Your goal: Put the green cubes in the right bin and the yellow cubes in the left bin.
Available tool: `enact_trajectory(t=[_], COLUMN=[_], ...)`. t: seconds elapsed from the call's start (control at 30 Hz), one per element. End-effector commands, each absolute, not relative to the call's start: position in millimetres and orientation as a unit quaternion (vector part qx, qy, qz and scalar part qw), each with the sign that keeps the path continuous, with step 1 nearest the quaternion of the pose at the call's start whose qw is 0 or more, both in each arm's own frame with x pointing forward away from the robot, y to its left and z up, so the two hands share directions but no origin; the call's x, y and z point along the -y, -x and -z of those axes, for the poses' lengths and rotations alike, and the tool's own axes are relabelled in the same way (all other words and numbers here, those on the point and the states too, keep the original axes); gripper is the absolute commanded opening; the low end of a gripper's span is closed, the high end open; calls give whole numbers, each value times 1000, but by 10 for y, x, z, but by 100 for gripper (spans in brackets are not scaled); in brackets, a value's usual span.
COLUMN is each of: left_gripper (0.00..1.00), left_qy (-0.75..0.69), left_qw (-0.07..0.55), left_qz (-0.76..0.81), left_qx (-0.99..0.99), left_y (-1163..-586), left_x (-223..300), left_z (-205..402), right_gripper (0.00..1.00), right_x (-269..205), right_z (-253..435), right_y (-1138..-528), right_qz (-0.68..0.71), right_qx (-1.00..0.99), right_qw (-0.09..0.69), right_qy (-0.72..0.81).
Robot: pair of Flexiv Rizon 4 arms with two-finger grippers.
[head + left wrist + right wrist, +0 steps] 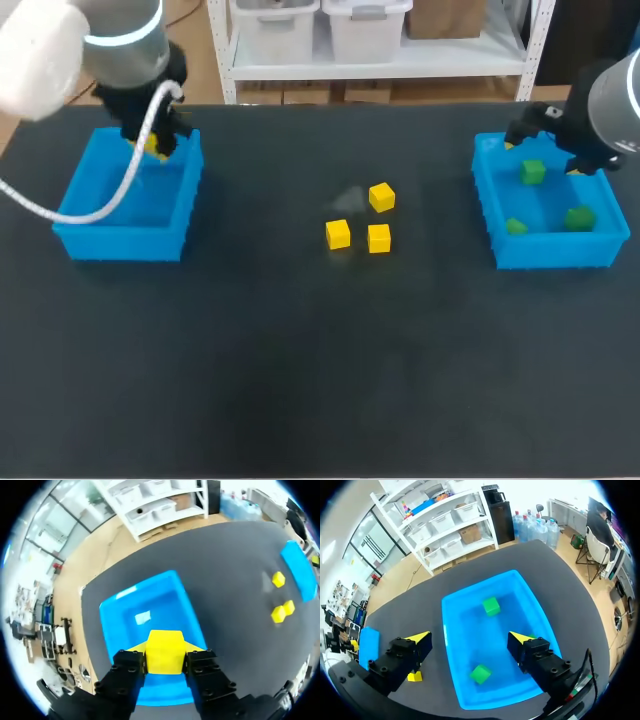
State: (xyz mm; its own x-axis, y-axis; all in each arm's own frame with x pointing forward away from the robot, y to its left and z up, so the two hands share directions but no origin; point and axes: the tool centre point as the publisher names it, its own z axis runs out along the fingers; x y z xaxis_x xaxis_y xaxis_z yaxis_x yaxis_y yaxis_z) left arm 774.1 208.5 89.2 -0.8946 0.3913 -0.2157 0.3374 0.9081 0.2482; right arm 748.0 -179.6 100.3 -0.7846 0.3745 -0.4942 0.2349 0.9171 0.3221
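Over the left bin [106, 614], being released by the left gripper [165, 649], a yellow cube [165, 655] hanging above its floor.

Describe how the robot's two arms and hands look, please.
The left arm and right arm are rounded grey links with a pale ring; the left also shows a white segment and a trailing white cable. The left hand and right hand are black and blocky, with wedge-shaped yellow fingertips.

Three cubes [378, 238] between left bin [120, 243], right bin [555, 252]
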Motion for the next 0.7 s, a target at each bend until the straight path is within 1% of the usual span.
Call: enact_trajectory(t=[0.03,0.07,0.2,0.33,0.57,0.7], left_gripper=[87,100,100,100,100,100], left_qy=[-189,-188,-195,-222,-338,-412], left_qw=[197,197,202,217,234,208], left_qz=[-112,-112,-108,-97,-20,30], left_qx=[-956,-956,-954,-946,-911,-887], left_y=[-7603,-7597,-7591,-7621,-7544,-7408], left_x=[-2075,-2079,-2013,-1817,-1056,-603], left_z=[-868,-870,-961,-1132,-1347,-1294], right_gripper=[100,100,100,100,100,100], right_x=[1794,1794,1794,1794,1794,1794], right_z=[-991,-991,-991,-991,-991,-991], right_y=[-7469,-7469,-7469,-7469,-7469,-7469], right_qz=[-122,-122,-122,-122,-122,-122], right_qx=[-935,-935,-935,-935,-935,-935], right_qw=[289,289,289,289,289,289], right_qy=[-163,-163,-163,-163,-163,-163])
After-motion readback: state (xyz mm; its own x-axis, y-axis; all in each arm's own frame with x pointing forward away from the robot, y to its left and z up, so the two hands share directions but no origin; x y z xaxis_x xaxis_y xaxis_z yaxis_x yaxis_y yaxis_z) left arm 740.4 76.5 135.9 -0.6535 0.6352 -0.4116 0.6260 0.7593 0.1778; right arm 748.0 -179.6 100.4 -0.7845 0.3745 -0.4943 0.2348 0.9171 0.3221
